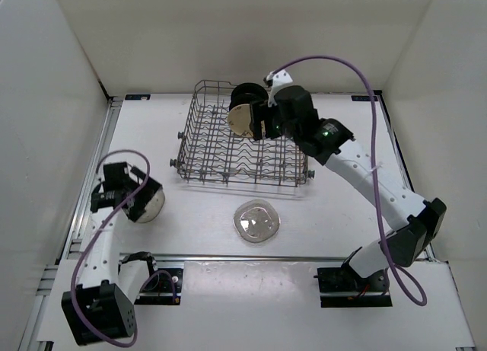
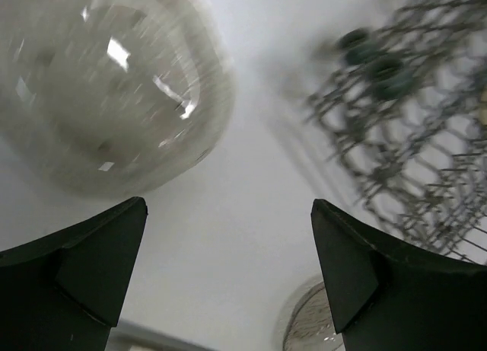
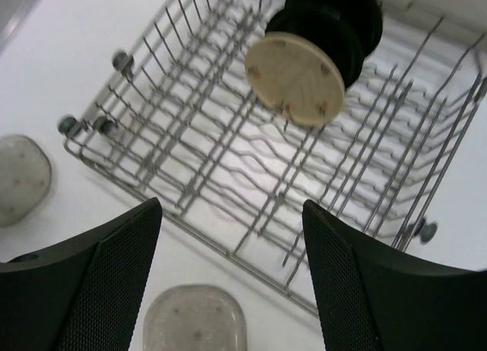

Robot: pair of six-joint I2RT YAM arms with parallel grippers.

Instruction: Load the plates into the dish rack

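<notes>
You see the right gripper (image 3: 232,214) hanging above the dish rack (image 1: 187,138) with its two fingers wide apart and nothing between them. In the rack, near its far side, the cream plate (image 3: 297,77) stands on its edge between the tines, and the black plates (image 3: 335,23) stand just behind it, close together. One clear plate (image 1: 256,221) lies flat on the table (image 1: 335,214), near the front edge of the rack. The left gripper (image 2: 228,206) is on the left side of the table, well apart from the rack, also spread wide and holding nothing. The other clear plate (image 2: 106,92) is just beyond its fingers, not between them; this view is blurred.
</notes>
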